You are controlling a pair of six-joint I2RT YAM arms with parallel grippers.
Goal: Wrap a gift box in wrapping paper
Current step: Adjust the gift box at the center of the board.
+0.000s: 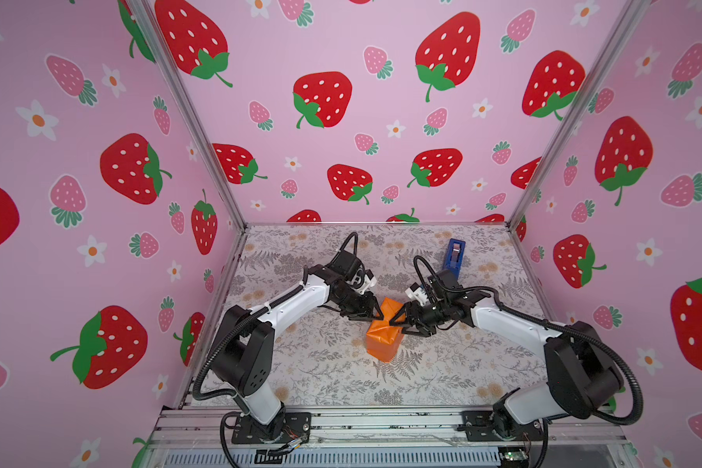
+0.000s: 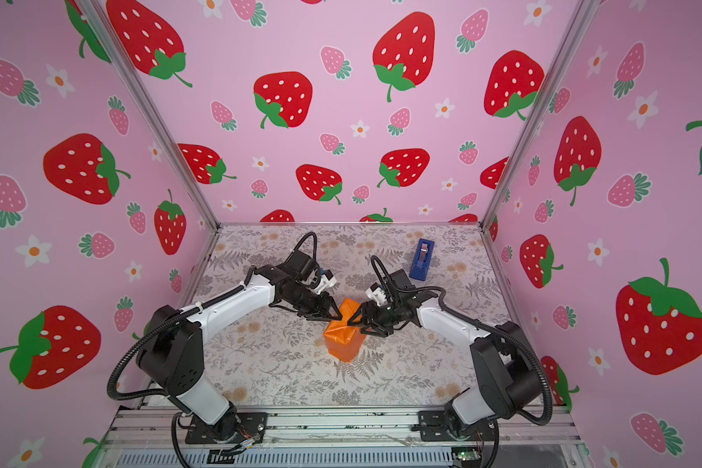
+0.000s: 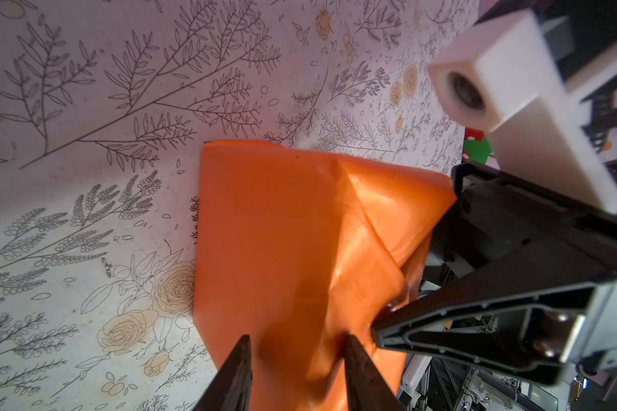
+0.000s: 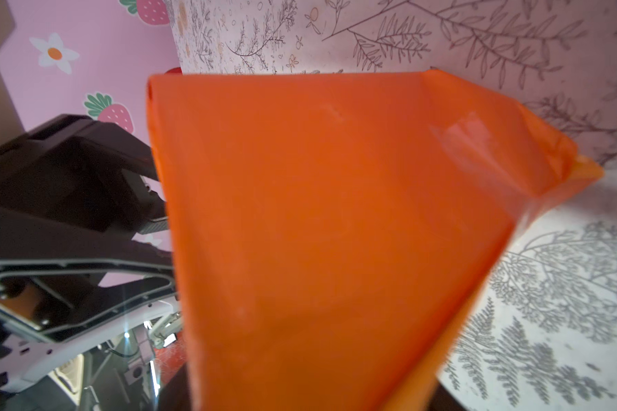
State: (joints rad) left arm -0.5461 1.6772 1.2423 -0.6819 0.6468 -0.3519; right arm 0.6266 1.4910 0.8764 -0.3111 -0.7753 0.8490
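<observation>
Orange paper (image 1: 384, 342) hides the box; my left gripper (image 3: 296, 347) and right gripper (image 3: 415, 252) straddle end flaps, grip unclear; next, flatten them.

**Parcel at mid-table, hemmed in from both sides**

At the middle of the table (image 1: 300, 364): the wrapping paper (image 1: 384, 340), folded up into a standing parcel. Against its top from the left, the left gripper (image 1: 377, 315); from the right, the right gripper (image 1: 396, 326). Behind and to the right, well apart, near the back edge: a tape dispenser (image 1: 454, 253).

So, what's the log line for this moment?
wrapping paper: covers box | left fingers: apart, at top fold | right fingers: apart, opposite
</observation>
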